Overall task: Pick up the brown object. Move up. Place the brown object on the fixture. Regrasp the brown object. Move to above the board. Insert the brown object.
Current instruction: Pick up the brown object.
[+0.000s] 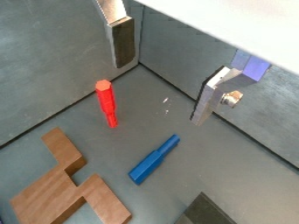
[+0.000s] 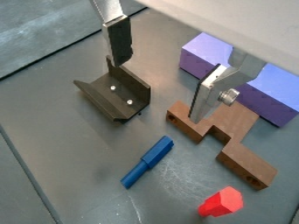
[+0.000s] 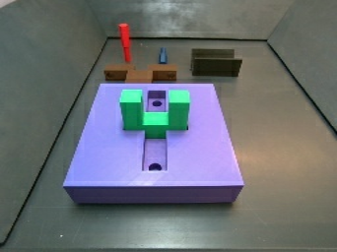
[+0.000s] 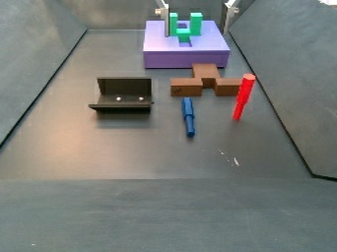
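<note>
The hand (image 2: pixel 166 80) hangs high above the surface with its two silver fingers (image 2: pixel 118 39) spread wide and nothing between them; the gap looks down on the blue piece. In a side view only the fingertips show at the top edge, over the far end of the board (image 4: pixel 184 51).

The brown object lies flat on the floor, just beside the near edge of the board (image 3: pixel 154 133), with the red peg (image 3: pixel 125 41) standing upright close by and the blue piece (image 4: pixel 187 113) lying a little way off. The green block (image 3: pixel 156 108) sits on the board. The fixture (image 4: pixel 124 94) stands apart from all of these.

Nothing has been picked up, so the first step looks to be ahead. The main risk is in the descent: the brown object is a low, flat cross (little height for the pads to bite), and a descent slightly off centre could land a finger on a side tab and push the piece rather than straddle it. Its closeness to the board's wall could also block one finger. The red peg (image 2: pixel 221 202) stands near enough to be knocked over by a careless approach.
</note>
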